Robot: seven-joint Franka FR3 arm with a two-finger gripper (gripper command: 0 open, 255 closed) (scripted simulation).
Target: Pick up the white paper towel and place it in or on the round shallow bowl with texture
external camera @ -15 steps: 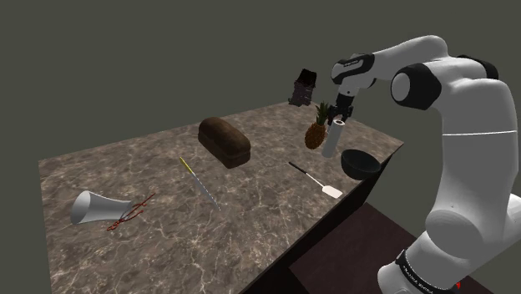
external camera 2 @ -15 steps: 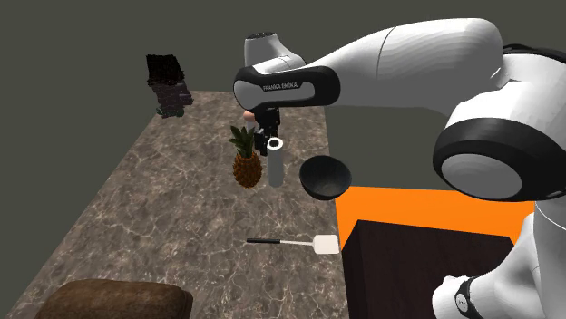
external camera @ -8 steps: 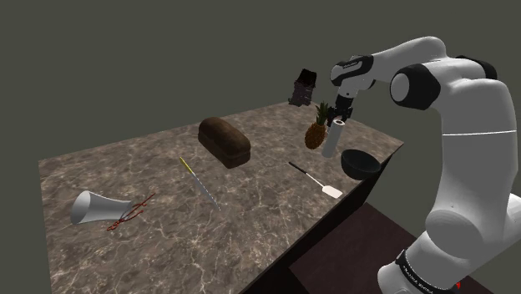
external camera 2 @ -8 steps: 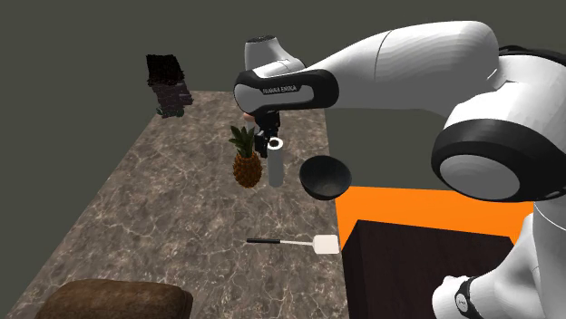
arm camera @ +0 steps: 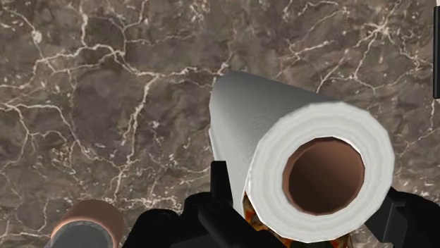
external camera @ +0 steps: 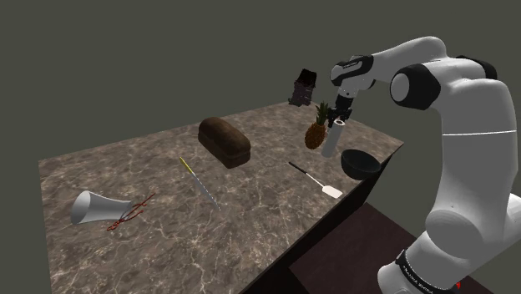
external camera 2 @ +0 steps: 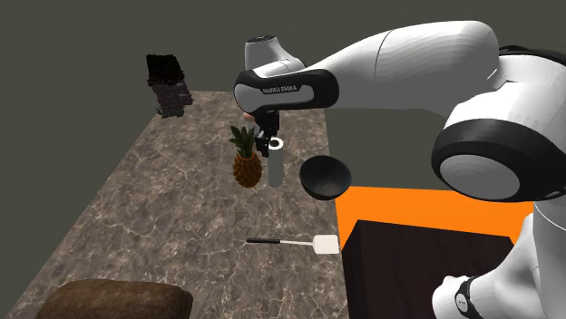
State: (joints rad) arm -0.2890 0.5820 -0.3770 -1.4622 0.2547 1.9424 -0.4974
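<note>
Pincer [external camera 2: 272,139] at top of upright white paper towel [external camera 2: 275,168], between pineapple [external camera 2: 246,163] and dark bowl [external camera 2: 326,176].

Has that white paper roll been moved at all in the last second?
No. The paper roll stands in the same spot, right beside the pineapple, with the bowl on its other side, just as before.

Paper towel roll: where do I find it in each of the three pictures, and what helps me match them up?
Shoulder view: the paper towel roll is right of centre, between the pineapple and the dark bowl.
Second exterior view: near the middle, just right of the pineapple.
Wrist view: close up, end-on, brown core showing, over the marble top.
Shared landmark: the pineapple beside it in both outside views.
</note>
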